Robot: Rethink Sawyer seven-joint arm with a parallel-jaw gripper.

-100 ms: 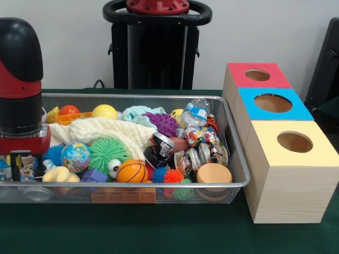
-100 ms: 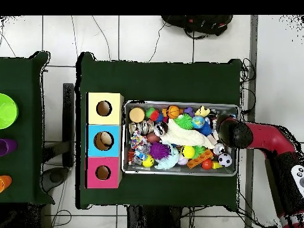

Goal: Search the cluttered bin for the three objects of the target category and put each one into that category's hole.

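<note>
A wire-mesh bin (image 1: 235,159) (image 2: 178,103) is heaped with toys. Among them are a basketball (image 1: 131,172), a globe ball (image 1: 76,156), a green spiky ball (image 1: 107,152), a yellow ball (image 1: 104,111), a purple spiky ball (image 1: 164,124) and a cream cloth (image 1: 111,132). My gripper (image 1: 25,168) (image 2: 228,129) is lowered into the bin's end farthest from the boxes, just beside the globe ball, with its tips hidden among the toys. Three wooden boxes stand against the bin's other end. Each has a round hole in a coloured top: red (image 1: 258,75), blue (image 1: 273,103) and yellow (image 1: 294,142).
A tan round disc (image 1: 214,173) and a pile of small clear containers (image 1: 198,153) lie at the boxes' end of the bin. A soccer ball (image 2: 224,159) sits near my arm. A second table carries a green bowl (image 2: 5,110).
</note>
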